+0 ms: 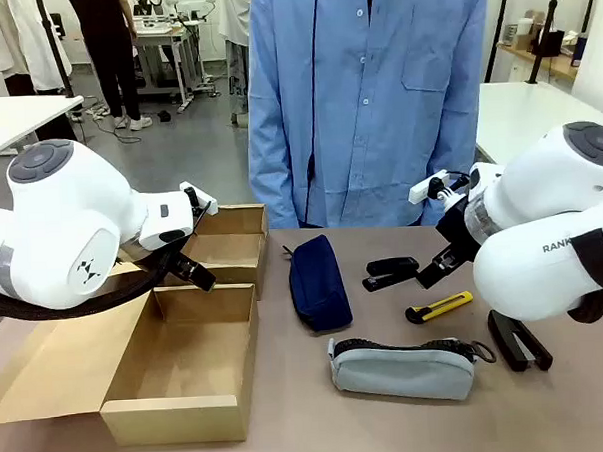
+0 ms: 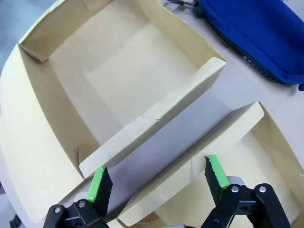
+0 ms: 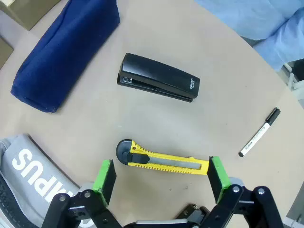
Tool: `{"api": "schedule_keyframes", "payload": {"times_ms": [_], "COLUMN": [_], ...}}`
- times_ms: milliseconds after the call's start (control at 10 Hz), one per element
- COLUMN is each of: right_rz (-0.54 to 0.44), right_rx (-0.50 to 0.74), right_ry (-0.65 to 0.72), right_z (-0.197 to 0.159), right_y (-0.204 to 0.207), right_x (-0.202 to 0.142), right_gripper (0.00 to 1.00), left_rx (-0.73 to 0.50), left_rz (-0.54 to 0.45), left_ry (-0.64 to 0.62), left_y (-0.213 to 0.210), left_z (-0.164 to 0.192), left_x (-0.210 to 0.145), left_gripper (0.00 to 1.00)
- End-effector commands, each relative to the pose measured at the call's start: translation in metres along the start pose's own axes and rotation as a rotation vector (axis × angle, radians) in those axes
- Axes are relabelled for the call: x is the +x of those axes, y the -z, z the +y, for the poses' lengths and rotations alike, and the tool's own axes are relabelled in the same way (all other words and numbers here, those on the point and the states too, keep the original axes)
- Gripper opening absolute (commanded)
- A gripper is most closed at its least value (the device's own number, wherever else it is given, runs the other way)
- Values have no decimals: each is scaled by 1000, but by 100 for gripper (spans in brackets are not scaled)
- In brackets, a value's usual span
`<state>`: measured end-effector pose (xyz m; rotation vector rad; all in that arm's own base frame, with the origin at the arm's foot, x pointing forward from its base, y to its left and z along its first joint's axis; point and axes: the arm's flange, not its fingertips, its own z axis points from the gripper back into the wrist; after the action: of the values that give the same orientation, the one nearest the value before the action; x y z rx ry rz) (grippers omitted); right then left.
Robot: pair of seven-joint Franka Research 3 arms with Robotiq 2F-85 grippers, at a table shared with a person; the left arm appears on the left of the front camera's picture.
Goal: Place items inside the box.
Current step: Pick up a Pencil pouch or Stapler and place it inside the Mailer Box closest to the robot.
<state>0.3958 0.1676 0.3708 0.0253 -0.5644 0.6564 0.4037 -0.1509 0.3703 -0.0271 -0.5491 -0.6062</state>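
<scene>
Near cardboard box (image 1: 187,361) sits open at the left of the worktop (image 1: 320,425), one flap lying flat to its left, inside showing bare cardboard floor. Far cardboard box (image 1: 227,249) sits just behind it, also open, bare floor. A thin strip of worktop runs between their walls.

All items lie on the worktop, outside both boxes:
- Navy zip pouch (image 1: 317,280) lies just right of the boxes, lengthways toward the person.
- Black stapler (image 1: 389,273) is to the right of the navy pouch, apart from it.
- Yellow-and-black utility knife (image 1: 440,307) lies nearer the robot than that stapler.
- Grey zip pouch (image 1: 403,370) lies in front of the knife, with white letters "PUS" readable in the right wrist view.
- Second black stapler (image 1: 517,339) is at the far right, partly hidden by the right arm.
- White marker with black cap (image 3: 259,133) lies off beyond the knife.

Left gripper (image 2: 158,178) hangs over the gap between the two boxes, jaws spread wide, green pads (image 2: 101,183) either side of the box walls, gripping nothing.

Right gripper (image 3: 160,170) hovers over the knife, jaws fully spread, and the knife lies between the two fingers in its wrist view. Nothing is held, and the pads do not touch it.

Person in blue shirt (image 1: 366,103) stands at the far edge of the worktop.
</scene>
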Motion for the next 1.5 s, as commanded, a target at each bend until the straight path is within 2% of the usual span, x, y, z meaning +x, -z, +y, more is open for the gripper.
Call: {"api": "schedule_keyframes", "payload": {"times_ms": [0,1400], "right_rz": [0,0], "right_rx": [0,0], "right_ry": [0,0], "right_z": [0,0], "right_y": [0,0], "right_x": [0,0], "right_gripper": [100,100], "left_rx": [0,0], "left_rz": [0,0], "left_ry": [0,0], "left_y": [0,0], "left_z": [0,0], "left_x": [0,0], "left_gripper": [100,100]}}
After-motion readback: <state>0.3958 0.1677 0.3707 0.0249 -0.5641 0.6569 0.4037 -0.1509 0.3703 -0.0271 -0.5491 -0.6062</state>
